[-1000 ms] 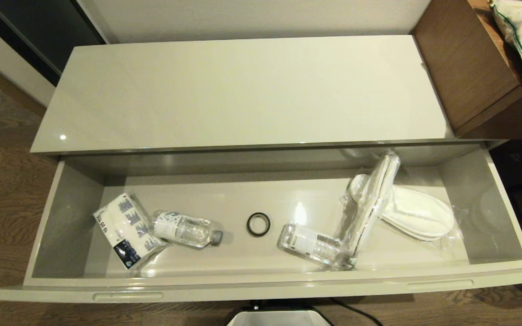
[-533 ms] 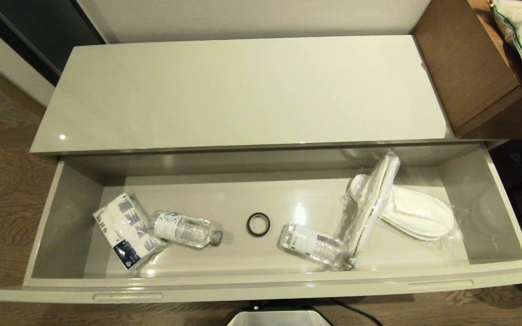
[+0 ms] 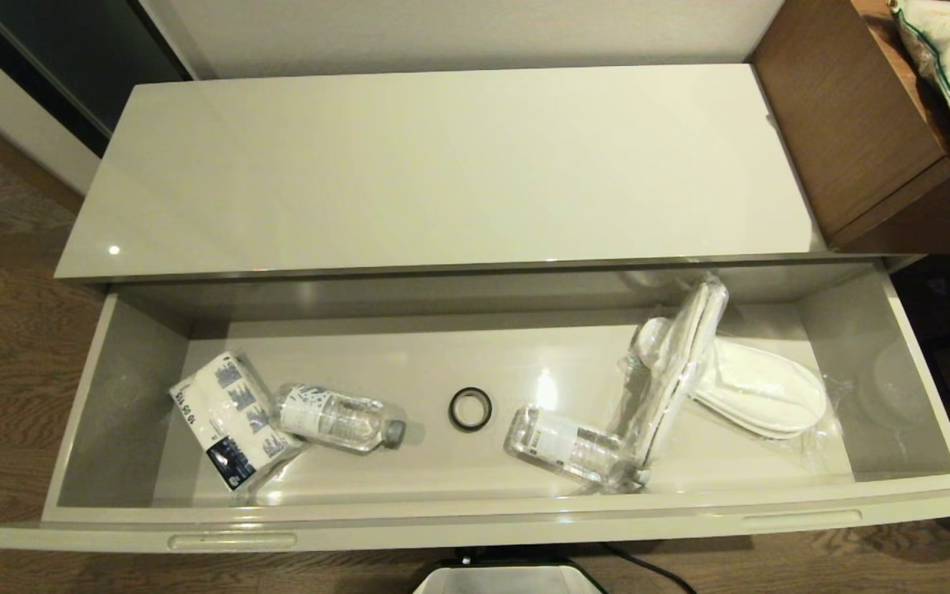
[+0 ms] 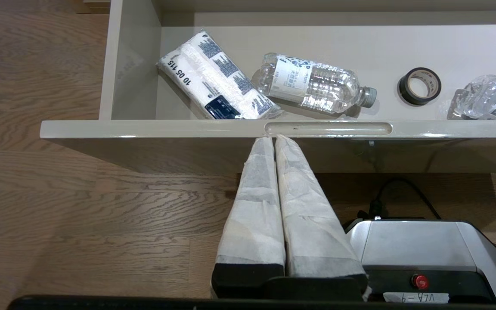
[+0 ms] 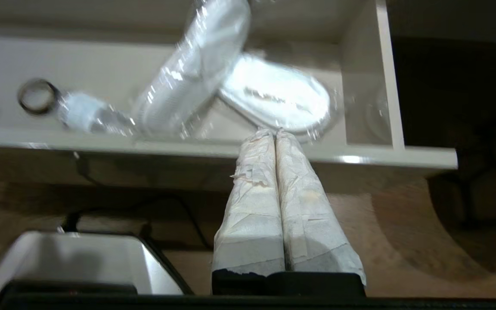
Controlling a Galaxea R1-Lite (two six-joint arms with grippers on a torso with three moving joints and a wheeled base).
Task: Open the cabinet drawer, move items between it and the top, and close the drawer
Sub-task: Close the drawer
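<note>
The cabinet drawer (image 3: 475, 528) stands pulled wide open below the cream-white top (image 3: 442, 165), which is bare. In its right part lie two bagged white slippers: one (image 3: 677, 371) leans up on its edge, the other (image 3: 759, 388) lies flat beside it. Neither gripper shows in the head view. In the left wrist view my left gripper (image 4: 273, 137) is shut and empty, its tips just below the left slot (image 4: 327, 128) of the drawer's front rim. My right gripper (image 5: 275, 131) is shut and empty in front of the drawer's right part, below the flat slipper (image 5: 278, 97).
Also in the drawer are a blue-printed tissue pack (image 3: 228, 417), two clear water bottles (image 3: 339, 418) (image 3: 562, 445) and a black tape roll (image 3: 470, 408). A brown wood-grain desk (image 3: 854, 124) adjoins the cabinet at the right. My base (image 3: 500, 577) stands below the drawer front.
</note>
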